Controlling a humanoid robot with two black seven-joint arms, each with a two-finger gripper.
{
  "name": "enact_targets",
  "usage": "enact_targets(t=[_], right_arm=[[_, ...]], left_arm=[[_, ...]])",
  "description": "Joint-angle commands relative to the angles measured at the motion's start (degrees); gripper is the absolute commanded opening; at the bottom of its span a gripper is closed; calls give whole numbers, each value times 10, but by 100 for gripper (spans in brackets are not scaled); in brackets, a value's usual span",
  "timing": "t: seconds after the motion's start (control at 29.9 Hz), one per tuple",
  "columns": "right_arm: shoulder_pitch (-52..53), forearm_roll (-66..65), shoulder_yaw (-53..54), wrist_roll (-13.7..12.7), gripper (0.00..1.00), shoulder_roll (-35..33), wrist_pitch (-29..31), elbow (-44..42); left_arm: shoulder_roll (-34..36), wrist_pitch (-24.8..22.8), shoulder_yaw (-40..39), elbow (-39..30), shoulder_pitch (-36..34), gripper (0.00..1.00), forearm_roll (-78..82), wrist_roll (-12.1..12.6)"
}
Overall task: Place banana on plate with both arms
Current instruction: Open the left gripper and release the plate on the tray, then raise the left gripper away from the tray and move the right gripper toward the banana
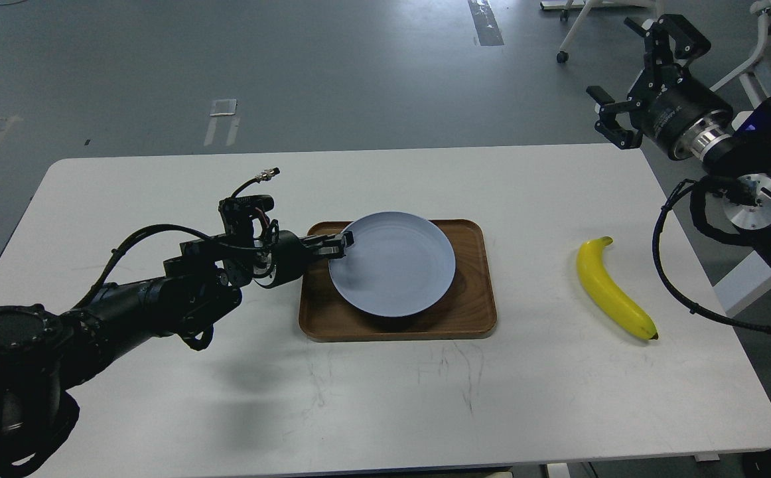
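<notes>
The pale blue plate [392,264] is held just above the brown wooden tray [472,318] at the table's middle. My left gripper [340,243] is shut on the plate's left rim. The yellow banana [611,289] with a dark tip lies flat on the white table to the right of the tray, apart from everything. My right gripper [637,73] is open and empty, raised high above the table's far right corner, well behind the banana.
The white table [385,398] has bare room in front of the tray and on the left. White chair legs [578,26] on wheels stand on the grey floor behind. The right arm's cable [664,265] loops beside the table's right edge.
</notes>
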Motion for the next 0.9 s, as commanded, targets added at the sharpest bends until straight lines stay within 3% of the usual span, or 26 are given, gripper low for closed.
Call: enact_targets(t=[0.0,0.03,0.13,0.2,0.23,0.4,0.73,0.87], right_arm=[[0,0,0,0,100,0,0,1],[0,0,0,0,100,0,0,1],[0,0,0,0,100,-1,0,1],[0,-1,0,0,100,-2,1,0],[0,-1,0,0,100,-2,1,0],[0,-1,-1,1,100,-2,1,1],[1,-1,-3,0,100,-11,2,1],[3,-4,-6,0,100,-13,3,1]], left_arm=[[0,0,1,0,0,35,0,0],[-1,0,1,-1,0,38,0,0],[-1,0,1,-2,-1,70,0,0],[0,0,0,-3,-3,74,-1,0],[3,-1,-1,-5,-4,81,-3,0],[5,-2,-5,-7,-10,96,-15,0],[48,-55,-9,-9,-57,98,-136,0],[88,-124,-11,-24,-112,98,-281,0]])
